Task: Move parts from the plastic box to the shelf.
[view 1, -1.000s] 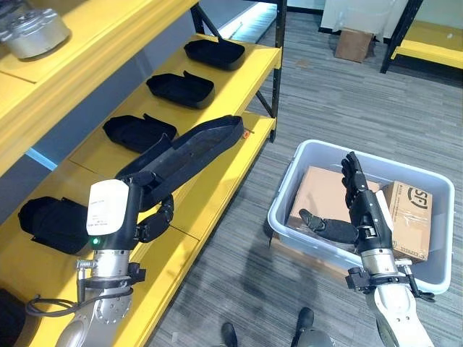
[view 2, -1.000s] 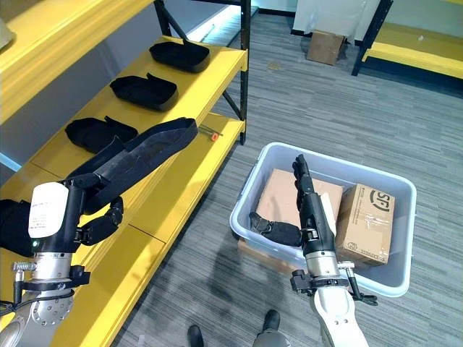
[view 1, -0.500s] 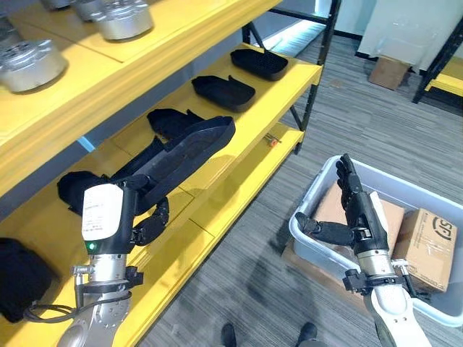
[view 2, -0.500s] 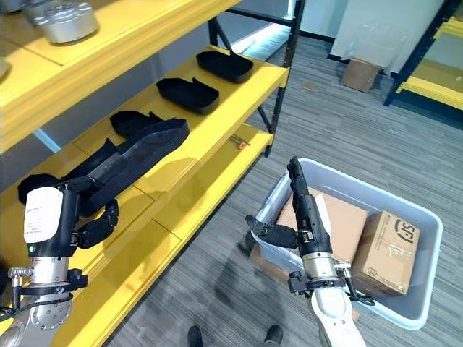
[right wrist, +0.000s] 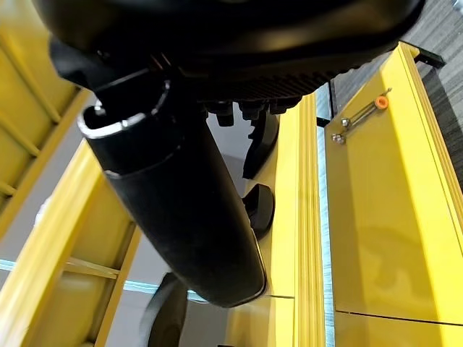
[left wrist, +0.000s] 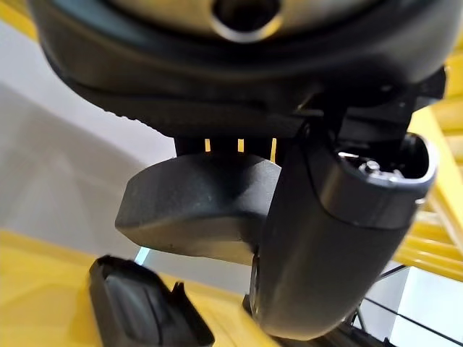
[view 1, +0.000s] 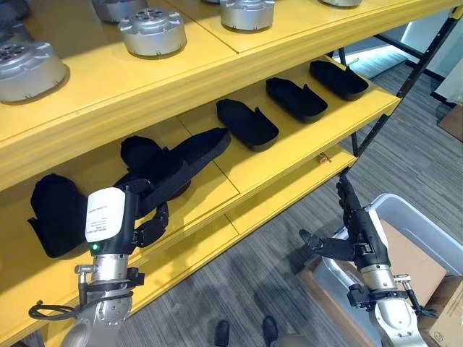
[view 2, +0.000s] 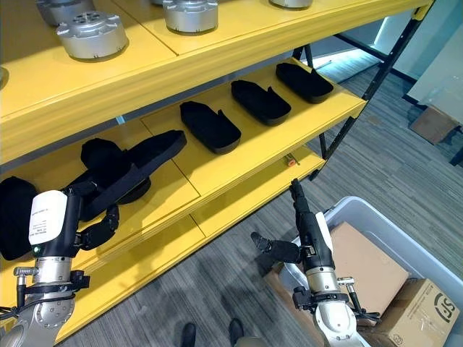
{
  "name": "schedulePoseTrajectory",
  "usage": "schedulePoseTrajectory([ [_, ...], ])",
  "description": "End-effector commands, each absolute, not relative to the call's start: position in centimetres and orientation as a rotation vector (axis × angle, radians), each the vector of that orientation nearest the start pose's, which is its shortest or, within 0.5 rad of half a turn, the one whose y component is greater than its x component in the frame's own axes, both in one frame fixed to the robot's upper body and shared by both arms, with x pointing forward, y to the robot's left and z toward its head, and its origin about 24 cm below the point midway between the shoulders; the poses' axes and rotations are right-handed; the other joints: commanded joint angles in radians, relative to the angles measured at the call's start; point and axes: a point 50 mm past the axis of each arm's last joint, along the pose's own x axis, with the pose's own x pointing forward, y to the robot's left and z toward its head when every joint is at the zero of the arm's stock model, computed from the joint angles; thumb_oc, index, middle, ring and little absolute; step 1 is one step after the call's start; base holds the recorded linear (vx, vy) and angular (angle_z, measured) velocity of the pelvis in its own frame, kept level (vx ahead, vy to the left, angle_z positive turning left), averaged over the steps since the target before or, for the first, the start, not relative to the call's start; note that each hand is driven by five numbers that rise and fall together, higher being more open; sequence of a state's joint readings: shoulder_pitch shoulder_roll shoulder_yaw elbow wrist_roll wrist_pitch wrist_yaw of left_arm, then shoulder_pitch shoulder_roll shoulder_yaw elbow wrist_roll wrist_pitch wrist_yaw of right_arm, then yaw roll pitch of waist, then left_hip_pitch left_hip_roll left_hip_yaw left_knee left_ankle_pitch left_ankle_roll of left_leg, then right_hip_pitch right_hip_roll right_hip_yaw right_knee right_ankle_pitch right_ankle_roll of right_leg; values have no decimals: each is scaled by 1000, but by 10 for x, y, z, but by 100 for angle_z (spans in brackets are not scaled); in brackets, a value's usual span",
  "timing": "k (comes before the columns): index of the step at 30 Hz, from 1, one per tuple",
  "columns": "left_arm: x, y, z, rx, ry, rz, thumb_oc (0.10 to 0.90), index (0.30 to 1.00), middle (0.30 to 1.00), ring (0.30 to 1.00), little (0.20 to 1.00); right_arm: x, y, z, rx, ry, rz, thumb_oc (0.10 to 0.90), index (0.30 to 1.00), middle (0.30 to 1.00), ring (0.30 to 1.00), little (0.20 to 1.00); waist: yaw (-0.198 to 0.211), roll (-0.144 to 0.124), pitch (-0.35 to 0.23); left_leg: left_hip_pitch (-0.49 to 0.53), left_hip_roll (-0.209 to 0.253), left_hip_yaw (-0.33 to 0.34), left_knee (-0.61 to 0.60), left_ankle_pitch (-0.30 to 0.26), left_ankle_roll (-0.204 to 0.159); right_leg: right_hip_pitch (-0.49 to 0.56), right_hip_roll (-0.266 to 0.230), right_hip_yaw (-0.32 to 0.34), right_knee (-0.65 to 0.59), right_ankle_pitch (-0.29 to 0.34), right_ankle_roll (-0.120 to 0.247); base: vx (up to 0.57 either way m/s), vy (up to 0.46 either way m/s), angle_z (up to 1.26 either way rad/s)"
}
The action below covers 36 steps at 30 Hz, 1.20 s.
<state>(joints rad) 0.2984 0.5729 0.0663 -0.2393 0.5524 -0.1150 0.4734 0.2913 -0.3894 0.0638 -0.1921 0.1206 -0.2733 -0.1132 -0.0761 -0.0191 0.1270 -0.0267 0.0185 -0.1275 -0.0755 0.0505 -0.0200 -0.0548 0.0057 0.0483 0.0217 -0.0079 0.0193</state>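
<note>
My left hand (view 1: 150,220) is shut on a long black part (view 1: 189,160), holding it by its near end. The part slants up over the yellow middle shelf (view 1: 289,139), passing over one black part lying there (view 1: 145,155). Up close, the held part (left wrist: 195,210) crosses the left wrist view. My right hand (view 1: 357,233) is open and holds nothing, with straight fingers and the thumb out, just left of the grey plastic box (view 1: 405,210). Cardboard boxes (view 1: 414,264) lie in the box.
More black parts lie along the middle shelf (view 1: 247,123) (view 1: 295,98) (view 1: 336,78) (view 1: 54,213). Round silver metal parts (view 1: 152,31) stand on the top shelf. A small orange-tipped pin (view 1: 320,157) lies on the lower shelf's edge. Grey floor runs between the shelf and the box.
The whole view has swung left and up toward the shelf, so the camera moved. My left hand still holds the long part, now level with the middle shelf. My right hand has left the box.
</note>
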Motion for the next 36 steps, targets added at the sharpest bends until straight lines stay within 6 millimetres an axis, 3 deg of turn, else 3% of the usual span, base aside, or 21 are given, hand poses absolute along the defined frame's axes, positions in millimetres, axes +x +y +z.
schedulePoseTrajectory([
  [1,200,248,159,1011,-677,469,400,300,300,300,300,204,-201,106,-201,-437,-2,900,1000,1000,1000,1000,-17,-18,-63,67,-57,100,-8,-70,26,4,-20,47,-50,41,89,-22,-69,-8],
  [14,197,251,151,1013,-621,461,400,300,300,300,300,200,-203,105,-203,-428,-5,900,1000,1000,1000,1000,-13,-20,-70,81,-39,82,3,-67,11,48,-14,14,-66,21,67,-29,-65,4],
  [18,203,250,151,996,-623,466,400,300,300,300,300,204,-204,112,-214,-463,-8,900,1000,1000,1000,1000,-15,-19,-31,14,-48,50,109,-89,2,17,-15,-15,-1,-15,53,-155,-71,23],
  [19,208,247,154,976,-637,455,400,300,300,300,300,204,-209,119,-237,-493,-21,900,1000,1000,1000,1000,-33,-25,0,-16,-30,109,199,-132,-12,-16,-34,-50,56,-29,45,-181,9,48],
  [20,208,246,154,975,-639,456,400,300,300,300,300,205,-209,119,-238,-495,-22,900,1000,1000,1000,1000,-34,-25,0,-26,-31,108,207,-131,-13,-23,-35,-52,59,-27,45,-267,59,95],
  [21,209,245,157,967,-658,460,400,300,300,300,300,207,-210,122,-242,-512,-34,900,1000,1000,1000,1000,-56,-33,3,-27,35,166,244,-140,-17,-55,-57,-63,83,-22,49,-124,76,114],
  [22,208,246,156,967,-659,470,400,300,300,300,300,208,-209,121,-236,-509,-33,900,1000,1000,1000,1000,-55,-33,-1,-22,72,159,260,-128,-25,-69,-59,-58,97,-26,49,-104,70,100],
  [23,208,247,156,967,-658,471,400,300,300,300,300,208,-209,121,-235,-508,-32,900,1000,1000,1000,1000,-54,-32,-2,-22,75,160,261,-129,-27,-72,-56,-57,102,-29,47,-13,49,25],
  [24,206,248,156,963,-655,480,400,300,300,300,300,207,-210,121,-229,-504,-35,900,1000,1000,1000,1000,-58,-28,-9,-1,127,161,247,-105,-30,-87,-56,-56,119,-38,49,-56,137,-13],
  [25,206,247,156,945,-656,482,400,300,300,300,300,206,-212,118,-218,-493,-48,900,1000,1000,1000,1000,-76,-13,-18,33,245,187,208,-10,-44,-124,-73,-68,154,-55,61,-94,210,-5],
  [27,208,245,156,930,-662,476,400,300,300,300,300,204,-215,116,-215,-485,-72,900,1000,1000,1000,1000,-88,20,-21,44,337,209,96,110,-86,-174,-84,-97,207,-81,70,-108,175,29],
  [28,208,245,156,929,-662,475,400,300,300,300,300,204,-216,117,-216,-485,-73,900,1000,1000,1000,1000,-89,24,-24,46,339,208,82,120,-89,-180,-82,-101,211,-83,69,-149,213,32],
  [29,211,243,159,932,-680,466,400,300,300,300,300,203,-219,117,-211,-489,-93,900,1000,1000,1000,1000,-87,40,-8,9,358,200,14,176,-114,-215,-111,-112,249,-87,80,-109,213,27],
  [30,212,242,159,926,-685,465,400,300,300,300,300,203,-220,118,-218,-494,-101,900,1000,1000,1000,1000,-86,45,-7,5,352,196,0,172,-121,-236,-122,-112,274,-88,87,-84,267,29],
  [31,212,242,158,925,-680,464,400,300,300,300,300,202,-220,117,-216,-496,-109,900,1000,1000,1000,1000,-88,53,-8,6,340,193,-5,129,-121,-244,-123,-99,289,-90,93,28,104,35],
  [33,211,243,159,936,-686,461,400,300,300,300,300,201,-221,118,-220,-505,-115,900,1000,1000,1000,1000,-89,59,-7,3,349,215,-4,116,-132,-242,-123,-77,293,-84,96,72,163,39],
  [36,211,239,163,950,-719,436,400,300,300,300,300,198,-225,118,-259,-500,-147,900,1000,1000,1000,1000,-86,62,-2,8,317,232,-4,66,-137,-208,-166,-82,250,-67,119,101,219,37],
])
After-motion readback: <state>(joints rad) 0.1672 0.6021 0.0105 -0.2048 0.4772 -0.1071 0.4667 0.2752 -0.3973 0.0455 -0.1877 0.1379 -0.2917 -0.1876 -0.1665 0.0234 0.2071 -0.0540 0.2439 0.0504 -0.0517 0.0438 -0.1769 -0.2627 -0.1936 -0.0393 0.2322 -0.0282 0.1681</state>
